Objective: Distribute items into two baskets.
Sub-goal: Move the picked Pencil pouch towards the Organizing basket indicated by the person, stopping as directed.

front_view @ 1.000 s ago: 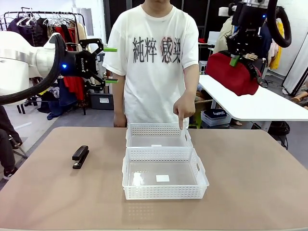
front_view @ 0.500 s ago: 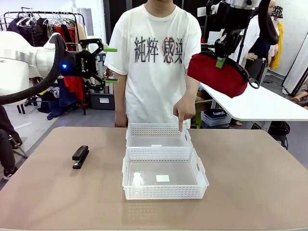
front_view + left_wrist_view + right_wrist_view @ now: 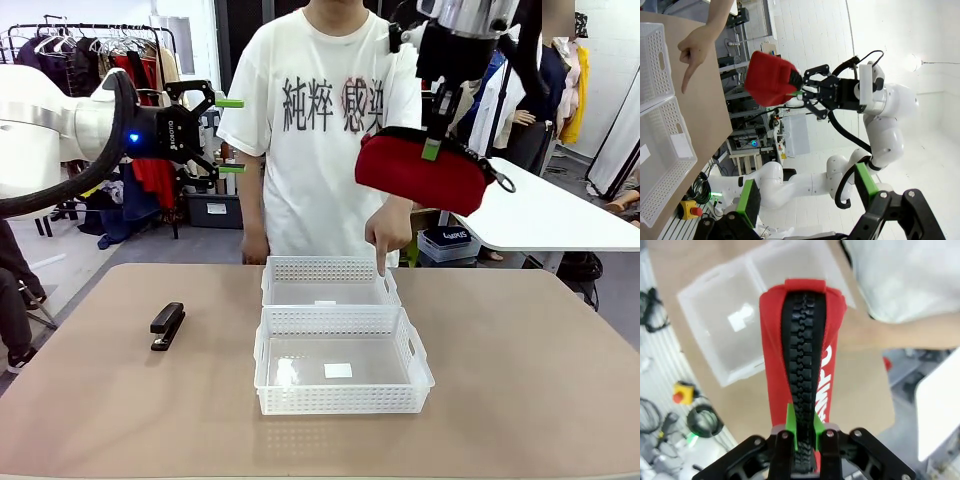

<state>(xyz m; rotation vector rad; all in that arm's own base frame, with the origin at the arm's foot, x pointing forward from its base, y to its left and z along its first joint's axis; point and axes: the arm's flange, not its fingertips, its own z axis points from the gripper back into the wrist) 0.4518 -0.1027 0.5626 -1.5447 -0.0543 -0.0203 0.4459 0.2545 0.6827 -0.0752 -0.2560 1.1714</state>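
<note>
Currently held: red pouch (image 3: 425,172), up in the air with its zipper side on top, well above the table (image 3: 520,380).
Right gripper (image 3: 432,150): fingers closed from above on the pouch's black zipper strip; the pouch hangs below them.
Pouch position: in the front view, at about 1 o'clock from the baskets, in front of the person's chest and above the pointing hand; pull loop (image 3: 505,183) at its 3 o'clock end.
Left gripper (image 3: 231,135): fingers spread wide, holding nothing, pointing toward 3 o'clock, high at the picture's 10 o'clock.
Stapler (image 3: 167,325): flat on the table at 9 o'clock from the larger basket, apart from it.
Larger basket (image 3: 340,400): mid-table on the robot's side, a white label (image 3: 338,370) on its clear bottom.
Smaller basket (image 3: 330,270): at 12 o'clock from the larger one, right against it.
Person's hand (image 3: 388,228): index finger pointing down, tip at the smaller basket's rim, about 2 o'clock of that basket.
</note>
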